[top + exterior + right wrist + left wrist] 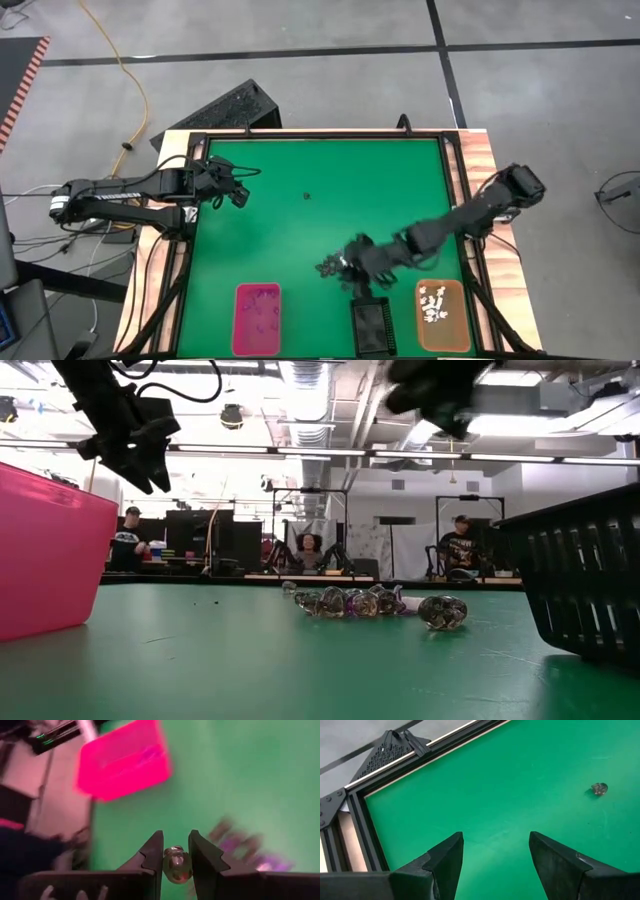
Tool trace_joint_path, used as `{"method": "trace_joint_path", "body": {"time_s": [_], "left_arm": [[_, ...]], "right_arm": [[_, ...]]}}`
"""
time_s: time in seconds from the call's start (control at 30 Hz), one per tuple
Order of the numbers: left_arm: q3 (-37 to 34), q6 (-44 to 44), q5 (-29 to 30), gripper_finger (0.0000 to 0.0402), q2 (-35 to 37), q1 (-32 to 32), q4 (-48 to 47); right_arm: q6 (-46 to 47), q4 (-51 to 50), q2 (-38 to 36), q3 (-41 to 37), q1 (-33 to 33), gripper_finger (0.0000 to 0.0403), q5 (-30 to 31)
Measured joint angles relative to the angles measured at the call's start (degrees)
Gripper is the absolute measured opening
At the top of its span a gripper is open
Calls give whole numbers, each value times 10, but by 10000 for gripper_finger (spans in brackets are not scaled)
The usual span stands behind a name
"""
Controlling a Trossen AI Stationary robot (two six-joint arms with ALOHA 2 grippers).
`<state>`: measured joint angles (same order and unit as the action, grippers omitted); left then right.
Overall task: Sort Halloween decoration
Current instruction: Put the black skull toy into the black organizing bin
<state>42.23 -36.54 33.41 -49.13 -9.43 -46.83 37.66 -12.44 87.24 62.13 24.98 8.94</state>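
along the near edge of the green mat (300, 240) stand three trays: a pink tray (257, 318) on the left, a black tray (372, 326) in the middle and an orange tray (441, 315) on the right, the orange one holding several small white trinkets (434, 303). just beyond the black tray lies a small heap of trinkets (375, 602), dark and purplish, clustered together on the mat. the right gripper (175, 851) hangs above that heap, between it and the black tray, and its fingers are closed on one small rounded trinket (176, 864), pinched between the two tips and lifted clear of the mat. farther back, near the middle of the mat, a single dark trinket (307, 197) lies alone, well apart from the heap. the left gripper (495, 854) hovers over the far left part of the mat, near the black frame (357, 805) that borders it, with its fingers spread wide and nothing between them. in the room beyond the table, people sit at desks.
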Motion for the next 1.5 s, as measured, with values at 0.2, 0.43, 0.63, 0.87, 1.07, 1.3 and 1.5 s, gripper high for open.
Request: {"method": "trace_joint_path", "body": {"time_s": [0.2, 0.43, 0.63, 0.87, 1.07, 1.3, 1.5], "left_arm": [[0, -16, 0, 219, 0, 0, 0], [0, -23, 0, 219, 0, 0, 0], [0, -23, 0, 219, 0, 0, 0], [0, -23, 2, 219, 0, 0, 0], [0, -21, 3, 219, 0, 0, 0], [0, -2, 4, 219, 0, 0, -2], [0, 13, 21, 219, 0, 0, -2]], "right_arm": [[118, -26, 18, 0, 96, 100, 16], [165, -30, 86, 0, 149, 172, 9], [178, -40, 115, 0, 150, 191, -49], [59, -66, 75, 31, 94, 192, -44], [-138, -84, 62, 52, -12, 180, 92], [-282, 53, 68, 16, -153, 176, 107], [-324, 241, 70, -65, -262, 176, 77]]}}
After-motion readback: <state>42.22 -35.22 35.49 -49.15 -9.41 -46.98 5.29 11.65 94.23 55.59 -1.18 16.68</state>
